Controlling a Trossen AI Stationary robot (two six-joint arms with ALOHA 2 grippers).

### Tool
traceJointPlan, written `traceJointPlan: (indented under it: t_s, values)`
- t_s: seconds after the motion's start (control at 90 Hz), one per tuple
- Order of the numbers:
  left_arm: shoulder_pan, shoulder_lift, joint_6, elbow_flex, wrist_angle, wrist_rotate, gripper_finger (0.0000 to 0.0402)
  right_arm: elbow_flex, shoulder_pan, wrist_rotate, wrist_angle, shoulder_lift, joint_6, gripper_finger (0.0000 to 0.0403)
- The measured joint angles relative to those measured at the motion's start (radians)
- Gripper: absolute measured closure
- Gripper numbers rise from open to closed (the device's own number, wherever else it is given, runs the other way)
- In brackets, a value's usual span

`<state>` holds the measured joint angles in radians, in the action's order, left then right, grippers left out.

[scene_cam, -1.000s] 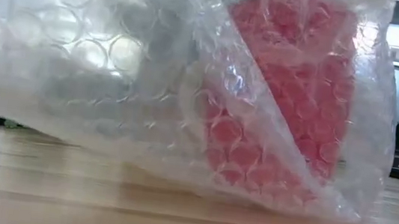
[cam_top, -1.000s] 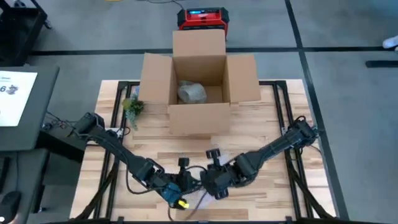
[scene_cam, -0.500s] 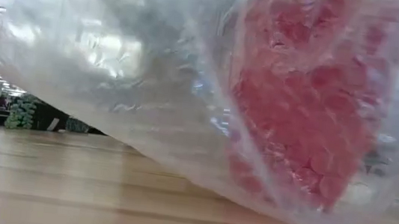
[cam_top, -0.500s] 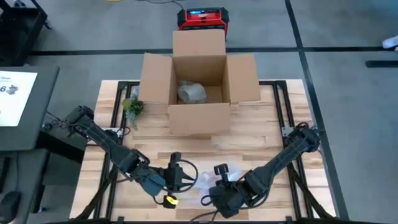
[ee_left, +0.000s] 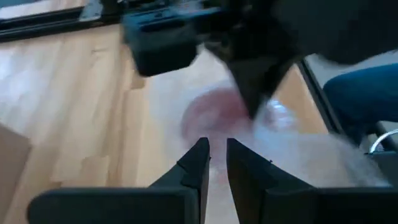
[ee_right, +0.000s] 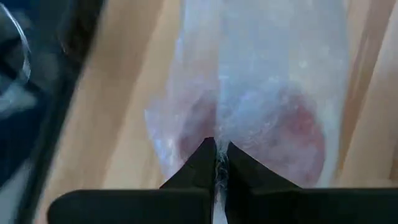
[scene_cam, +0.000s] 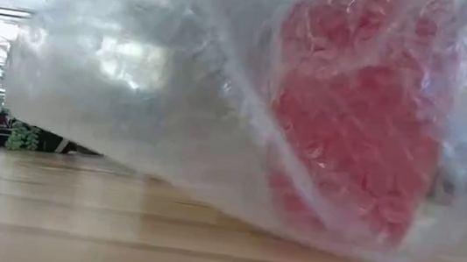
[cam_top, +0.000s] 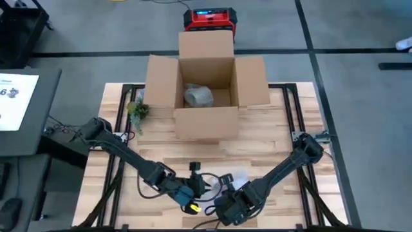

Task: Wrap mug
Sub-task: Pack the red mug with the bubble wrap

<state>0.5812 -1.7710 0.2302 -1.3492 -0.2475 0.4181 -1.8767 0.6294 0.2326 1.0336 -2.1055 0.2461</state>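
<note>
On the table (cam_top: 270, 138) near its front edge, the mug (scene_cam: 354, 118) stands upright in wrap (scene_cam: 175, 98). The right gripper (ee_right: 216, 163) pinches the wrap; the left gripper (ee_left: 214, 162) is nearly closed, empty.

Bubble wrap (scene_cam: 175, 98): clear, glossy plastic | table (scene_cam: 73, 219): pale planked wood, smooth | box (cam_top: 206, 122): matt cardboard

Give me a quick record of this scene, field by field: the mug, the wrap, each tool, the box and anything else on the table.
mug: red mug, inside the wrap
wrap: bubble wrap, around the mug at the table's near edge
left tool: left tool, nearly shut, by the bundle
right tool: right tool, shut on the bubble wrap
box: cardboard box, open, a wrapped item inside
other: green plant left of the box
</note>
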Motion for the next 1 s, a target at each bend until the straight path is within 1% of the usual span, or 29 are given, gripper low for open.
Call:
traceJointPlan:
  t_s: [0.089,0.144,0.267,0.344,0.411,0.522,0.633,0.733,0.811,0.922,1.0]
  values:
    - [0.002,-0.043,0.008,0.000,0.043,-0.121,0.0365,0.000,0.008,-0.015,0.015,-0.010,0.000,0.0403]
    - [0.005,-0.079,0.021,0.000,0.062,-0.155,0.0365,0.000,0.009,-0.023,0.006,-0.011,-0.008,0.0403]
    - [0.010,-0.155,0.041,0.000,0.091,-0.152,0.0365,0.000,0.010,-0.023,0.003,-0.010,-0.003,0.0400]
    - [0.008,-0.189,0.054,-0.001,0.117,-0.151,0.0365,0.000,0.008,-0.025,0.008,-0.007,0.000,0.0388]
    - [0.007,-0.199,0.069,-0.001,0.120,-0.148,0.0365,-0.004,0.004,-0.026,0.014,-0.001,0.005,0.0371]
    - [0.001,-0.206,0.083,-0.001,0.125,-0.144,0.0365,-0.054,0.003,-0.026,0.088,-0.001,0.027,0.0342]
    - [0.000,-0.206,0.073,-0.002,0.133,-0.144,0.0365,-0.119,0.003,-0.027,0.140,0.002,0.063,0.0327]
    - [-0.004,-0.206,0.072,-0.008,0.133,-0.144,0.0365,-0.164,0.003,-0.028,0.135,0.003,0.069,0.0327]
    - [-0.005,-0.206,0.070,-0.008,0.133,-0.144,0.0365,-0.167,0.001,-0.028,0.120,0.003,0.073,0.0331]
    - [-0.005,-0.206,0.071,-0.008,0.131,-0.144,0.0365,-0.131,-0.024,-0.051,0.112,0.001,0.100,0.0347]
    - [-0.004,-0.201,0.085,-0.008,0.122,-0.144,0.0365,-0.067,-0.041,-0.078,0.085,-0.006,0.106,0.0365]
